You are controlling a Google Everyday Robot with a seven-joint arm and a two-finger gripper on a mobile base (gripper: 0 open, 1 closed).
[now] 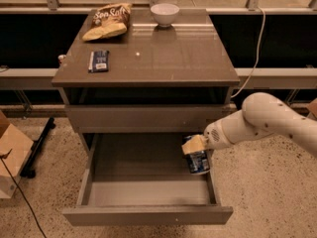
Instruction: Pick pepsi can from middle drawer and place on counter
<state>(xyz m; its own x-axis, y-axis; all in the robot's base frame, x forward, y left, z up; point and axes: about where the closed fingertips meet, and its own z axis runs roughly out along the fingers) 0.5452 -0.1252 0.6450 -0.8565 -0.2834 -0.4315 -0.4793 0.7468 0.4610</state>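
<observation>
The pepsi can [198, 162], dark blue with white markings, hangs tilted over the right side of the open middle drawer [148, 214]. My gripper [196, 148] is shut on the can's top, its tan fingers [193, 145] clamping it, and holds it clear of the drawer floor near the right wall. My white arm reaches in from the right. The counter [173, 53], a glossy grey-brown top, lies above and behind.
On the counter lie a chip bag [108, 20], a white bowl [164, 13] and a flat dark-blue packet [99, 61]. A closed drawer front [143, 118] sits above the open one. A cardboard box [10, 152] stands on the floor at left.
</observation>
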